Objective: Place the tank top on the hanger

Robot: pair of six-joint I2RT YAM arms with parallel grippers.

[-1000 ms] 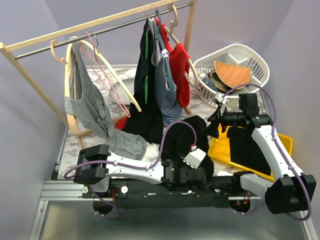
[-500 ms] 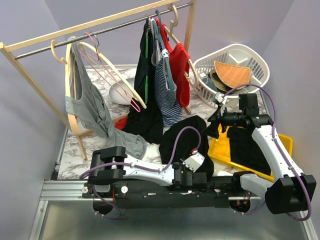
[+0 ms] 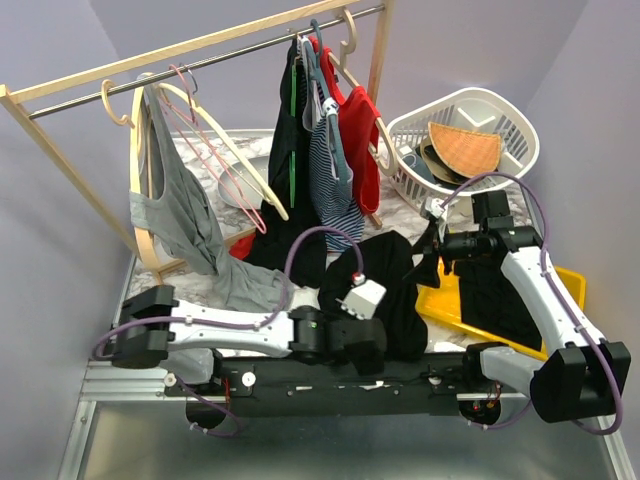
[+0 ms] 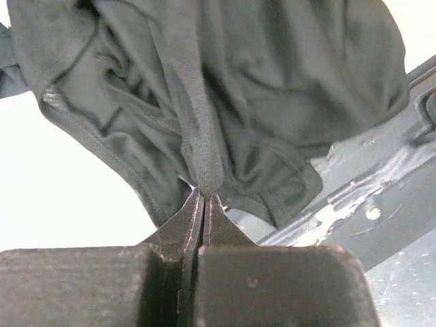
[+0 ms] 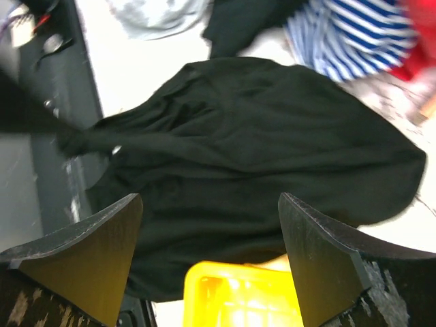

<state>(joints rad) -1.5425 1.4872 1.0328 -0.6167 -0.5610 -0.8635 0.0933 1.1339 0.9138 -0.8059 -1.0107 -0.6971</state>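
The black tank top (image 3: 390,275) lies crumpled on the marble table near the front edge, and fills the left wrist view (image 4: 272,88) and the right wrist view (image 5: 259,143). My left gripper (image 3: 380,338) is shut on a raised fold of it at its near edge, the fingertips (image 4: 204,195) pinching the fabric. My right gripper (image 3: 428,255) hovers open over the garment's right side, its jaws (image 5: 210,201) wide with nothing between them. The cream wooden hanger (image 3: 250,168) hangs tilted from the rail at the back left, beside a pink wire hanger (image 3: 215,150).
A yellow tray (image 3: 440,300) holding another dark garment sits right of the tank top. Behind it is a white laundry basket (image 3: 500,110). A grey top (image 3: 175,215), a striped top (image 3: 330,180) and a red one (image 3: 360,140) hang from the wooden rack.
My left gripper has closed on the tank top's fold and its wrist has shifted left. The right gripper has edged slightly left and stays open.
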